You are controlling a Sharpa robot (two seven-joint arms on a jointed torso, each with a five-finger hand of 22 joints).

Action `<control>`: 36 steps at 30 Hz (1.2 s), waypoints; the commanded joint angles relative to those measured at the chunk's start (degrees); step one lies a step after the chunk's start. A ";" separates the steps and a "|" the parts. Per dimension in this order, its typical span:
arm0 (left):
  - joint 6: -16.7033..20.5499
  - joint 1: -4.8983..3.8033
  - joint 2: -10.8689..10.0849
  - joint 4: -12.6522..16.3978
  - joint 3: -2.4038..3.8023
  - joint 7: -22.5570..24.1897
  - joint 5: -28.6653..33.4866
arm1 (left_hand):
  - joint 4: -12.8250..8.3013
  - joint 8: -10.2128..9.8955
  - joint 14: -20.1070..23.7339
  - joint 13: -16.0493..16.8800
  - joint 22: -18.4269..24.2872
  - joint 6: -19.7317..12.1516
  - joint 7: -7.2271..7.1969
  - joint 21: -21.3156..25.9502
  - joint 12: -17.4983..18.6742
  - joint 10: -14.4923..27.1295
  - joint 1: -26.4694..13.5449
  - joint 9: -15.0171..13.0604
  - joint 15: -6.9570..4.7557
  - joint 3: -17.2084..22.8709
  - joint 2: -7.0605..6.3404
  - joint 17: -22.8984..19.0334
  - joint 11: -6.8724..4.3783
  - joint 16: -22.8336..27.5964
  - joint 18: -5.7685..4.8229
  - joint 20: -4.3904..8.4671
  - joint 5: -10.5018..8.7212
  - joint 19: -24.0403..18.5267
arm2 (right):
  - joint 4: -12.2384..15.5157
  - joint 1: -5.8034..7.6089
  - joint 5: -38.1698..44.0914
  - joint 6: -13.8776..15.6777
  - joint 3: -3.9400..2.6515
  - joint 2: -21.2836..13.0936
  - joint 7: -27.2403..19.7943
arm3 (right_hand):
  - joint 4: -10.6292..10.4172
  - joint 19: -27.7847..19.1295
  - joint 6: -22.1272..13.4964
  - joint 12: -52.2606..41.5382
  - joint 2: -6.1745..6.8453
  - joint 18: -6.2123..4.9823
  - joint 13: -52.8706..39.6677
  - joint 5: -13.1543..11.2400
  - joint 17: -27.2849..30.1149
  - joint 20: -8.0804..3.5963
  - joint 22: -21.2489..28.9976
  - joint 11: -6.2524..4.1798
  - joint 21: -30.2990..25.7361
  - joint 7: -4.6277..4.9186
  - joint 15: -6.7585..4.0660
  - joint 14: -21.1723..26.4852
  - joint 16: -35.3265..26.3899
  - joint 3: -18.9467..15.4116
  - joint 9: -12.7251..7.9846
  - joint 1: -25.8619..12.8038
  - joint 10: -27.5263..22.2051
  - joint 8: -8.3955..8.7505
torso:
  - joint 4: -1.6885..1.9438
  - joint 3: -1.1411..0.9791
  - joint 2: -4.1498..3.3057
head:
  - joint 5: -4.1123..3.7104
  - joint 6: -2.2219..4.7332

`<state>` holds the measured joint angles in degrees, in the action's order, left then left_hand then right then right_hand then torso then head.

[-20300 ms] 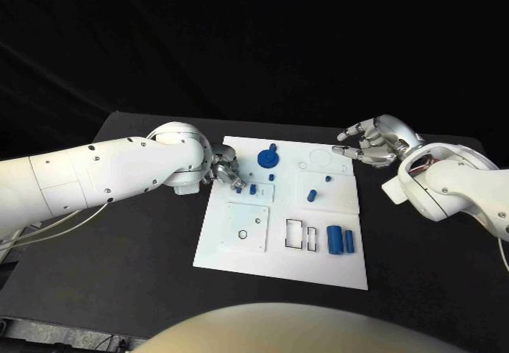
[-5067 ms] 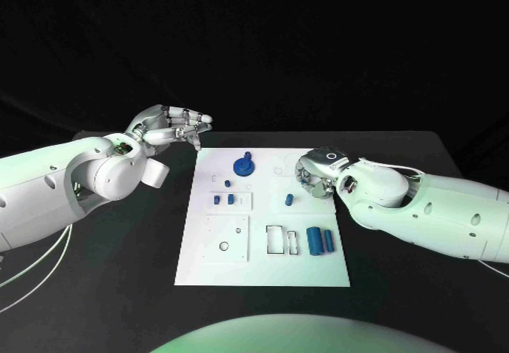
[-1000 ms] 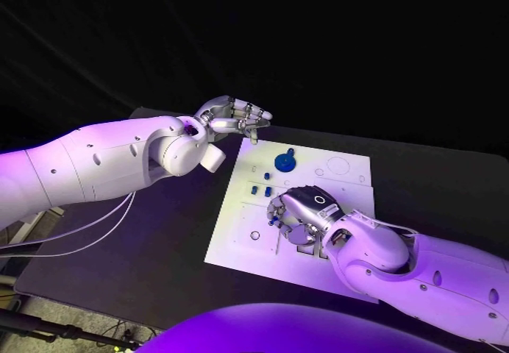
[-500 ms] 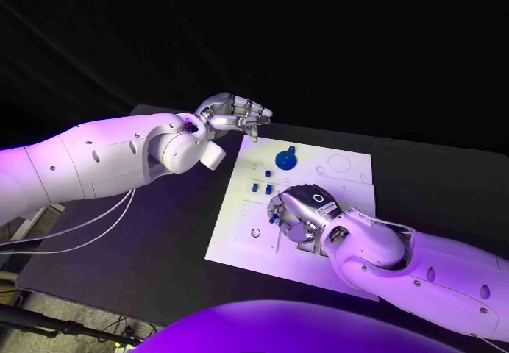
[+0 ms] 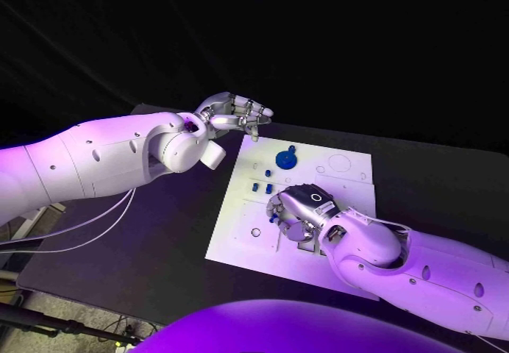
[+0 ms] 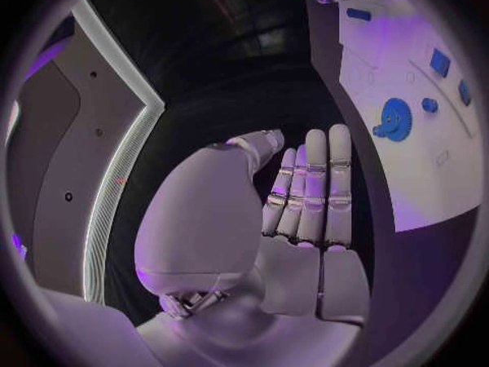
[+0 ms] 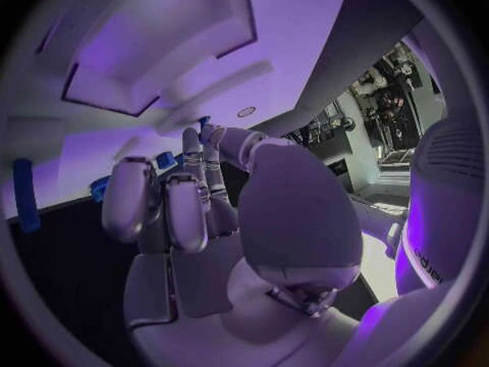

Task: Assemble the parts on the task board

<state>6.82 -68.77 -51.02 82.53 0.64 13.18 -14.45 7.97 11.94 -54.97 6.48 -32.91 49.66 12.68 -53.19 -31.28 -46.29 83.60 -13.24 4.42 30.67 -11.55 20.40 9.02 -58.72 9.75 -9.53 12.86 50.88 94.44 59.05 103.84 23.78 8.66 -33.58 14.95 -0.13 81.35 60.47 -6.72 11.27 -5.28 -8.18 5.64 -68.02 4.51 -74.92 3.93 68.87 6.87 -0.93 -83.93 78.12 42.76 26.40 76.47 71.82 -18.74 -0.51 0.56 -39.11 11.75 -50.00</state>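
My left hand (image 5: pixel 233 115) hovers empty, fingers loosely spread, off the task board's (image 5: pixel 244 243) far corner. My right hand (image 5: pixel 301 220) hangs low over the board's middle slots; whether it holds a part I cannot tell. I judge seating comes next.

- A robotics lab or test bench, with black backdrop behind the table.
- A black table (image 5: pixel 159 243) carries a white task board (image 5: pixel 249 250) with cut-out recesses.

The right robot hand (image 5: pixel 300 215) hides the middle of the task board (image 5: pixel 239 243) beneath it.
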 commanded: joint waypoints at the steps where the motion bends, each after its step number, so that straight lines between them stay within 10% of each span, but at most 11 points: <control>1: -0.58 -0.03 0.06 0.16 0.03 0.26 -0.09 | -0.10 -0.28 0.18 -0.05 0.04 -0.54 0.02 0.38 -0.08 0.40 -0.58 0.07 0.14 -0.04 0.17 -0.05 0.08 0.27 0.83 -0.17 0.21 -0.36 | -0.27 -0.20 1.03 -1.98 0.11 0.25 0.51 | -0.03 0.04 0.35 -0.25 -0.59 0.70 -0.06 0.26 -0.05 -0.02 -3.93 -0.78 -0.18 0.12 -0.42 -1.54 -0.04 0.32 0.10 -0.03 0.45 -0.18 | -0.02 0.02 0.01 | -0.06 0.00; 12: -0.56 -0.03 0.04 0.16 0.03 0.22 -0.09 | -0.08 -0.29 0.17 -0.08 0.09 -0.59 0.02 0.43 -0.13 0.50 -0.63 0.08 0.14 -0.04 0.19 -0.06 0.09 0.29 0.84 -0.18 0.22 -0.35 | -0.27 -0.48 -0.27 -1.97 0.25 0.60 -0.76 | 0.03 -0.12 -0.20 0.09 -0.24 0.65 -0.13 0.24 0.22 0.10 -3.83 -0.57 -0.56 0.35 -0.25 -1.48 -0.20 -0.19 0.30 -0.94 0.02 -0.10 | 0.01 0.05 0.00 | 0.01 0.00; 15: -0.55 -0.04 0.00 0.18 0.03 0.19 -0.09 | -0.08 -0.29 0.17 -0.08 0.09 -0.59 0.02 0.43 -0.13 0.50 -0.63 0.08 0.14 -0.04 0.19 -0.06 0.09 0.29 0.84 -0.18 0.22 -0.35 | -0.31 -0.51 -0.84 -1.26 0.27 0.51 -1.27 | 0.29 -0.11 -2.07 0.36 0.31 0.66 -0.32 3.70 0.02 0.39 -3.95 -0.14 -0.61 0.89 0.12 -1.56 -0.02 -1.60 -0.07 -1.84 -0.69 1.09 | -0.01 0.07 0.00 | 0.08 0.00; 28: -0.62 -0.04 -0.02 0.11 0.03 0.18 -0.09 | -0.09 -0.28 0.11 -0.10 0.14 -0.62 0.01 0.47 -0.21 0.56 -0.63 0.09 0.13 0.01 0.29 -0.07 0.08 0.28 0.85 -0.19 0.24 -0.30 | -0.10 -0.53 -0.85 3.77 0.29 -0.38 -0.46 | 0.32 -2.14 -7.49 0.83 3.58 -0.20 -0.19 4.62 1.23 1.39 -1.96 1.06 -5.34 1.43 1.27 -0.84 -0.61 -5.11 -2.14 -3.85 -6.57 5.54 | -0.02 0.01 0.03 | 0.07 0.00; 32: -0.66 -0.03 0.01 0.05 0.03 0.18 -0.10 | -0.10 -0.28 0.09 -0.10 0.14 -0.63 0.01 0.47 -0.23 0.56 -0.63 0.09 0.13 0.02 0.31 -0.07 0.07 0.27 0.86 -0.19 0.24 -0.29 | 1.11 -0.51 -1.32 5.30 0.27 -1.47 -0.87 | -1.53 -3.45 -8.60 -1.57 4.64 -0.69 -0.72 7.04 2.98 1.86 -0.69 1.36 -8.37 0.87 1.57 0.43 -1.39 -14.25 -2.87 -5.13 -10.99 7.16 | 0.00 0.00 0.06 | 0.01 0.00; 34: -0.64 -0.03 0.00 0.00 0.03 0.20 -0.10 | -0.10 -0.28 0.09 -0.10 0.14 -0.63 0.01 0.47 -0.23 0.56 -0.63 0.09 0.13 0.02 0.31 -0.07 0.07 0.27 0.86 -0.19 0.24 -0.29 | 2.17 -0.36 -1.51 5.89 0.22 -2.46 -1.07 | -4.36 -3.65 -8.40 -5.94 2.25 -0.84 -1.56 7.60 4.17 2.05 -0.23 1.44 -9.79 0.33 1.67 1.00 -1.69 -26.53 -3.65 -0.89 -14.38 8.61 | -0.03 0.00 0.09 | 0.01 0.00; 36: -0.62 -0.03 -0.01 -0.03 0.03 0.23 -0.10 | -0.10 -0.28 0.09 -0.10 0.14 -0.63 0.01 0.47 -0.23 0.56 -0.63 0.09 0.13 0.02 0.31 -0.07 0.07 0.27 0.86 -0.19 0.24 -0.29 | 3.01 -0.08 -1.67 6.09 0.16 -3.30 -1.15 | -6.95 -3.54 -7.58 -8.51 1.06 -0.88 -1.82 7.80 4.60 2.03 -0.24 1.46 -10.17 0.38 1.70 1.09 -1.73 -30.76 -4.07 1.51 -15.93 9.18 | -0.06 0.00 0.09 | -0.02 0.00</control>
<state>6.79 -68.77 -51.09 82.45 0.64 13.05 -14.45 7.97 11.94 -54.97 6.43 -32.83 49.46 12.47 -52.97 -31.28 -46.08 83.37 -13.24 4.42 30.68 -11.32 20.41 9.23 -58.72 9.75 -9.52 12.86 50.88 96.92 58.80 102.48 27.62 8.88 -36.54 14.33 -6.37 78.05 52.55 -14.47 12.66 -5.29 -9.90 13.21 -63.56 6.35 -74.94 5.39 58.88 7.30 0.61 -83.20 76.78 13.42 22.48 77.20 56.46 -9.75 -0.51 0.55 -39.05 11.77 -50.00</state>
